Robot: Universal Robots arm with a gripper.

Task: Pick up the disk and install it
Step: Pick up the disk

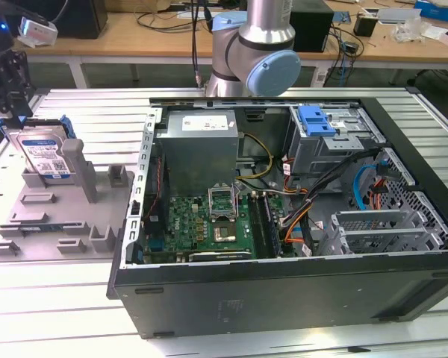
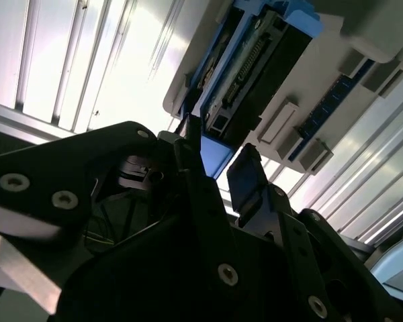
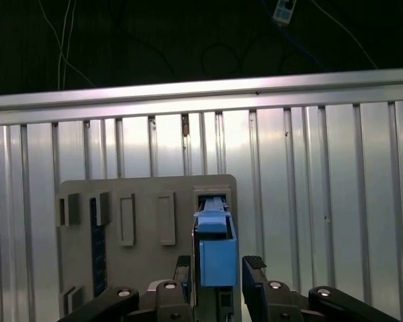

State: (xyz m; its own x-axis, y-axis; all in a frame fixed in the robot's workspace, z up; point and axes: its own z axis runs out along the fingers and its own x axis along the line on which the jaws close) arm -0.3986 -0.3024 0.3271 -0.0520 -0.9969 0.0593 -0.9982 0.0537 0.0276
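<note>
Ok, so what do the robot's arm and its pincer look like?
The arm is a silver-grey metal tube with rounded grey joints and a light blue cap. The pincer is matte black, with two blocky fingers and round screw heads on its body.

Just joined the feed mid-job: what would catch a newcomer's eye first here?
The open computer case dominates the middle of the exterior view, its circuit board and cables exposed. At that view's left, the disk stands in its blue frame on a grey fixture tray. In the first wrist view the end effector straddles the disk's blue end, open.
</note>
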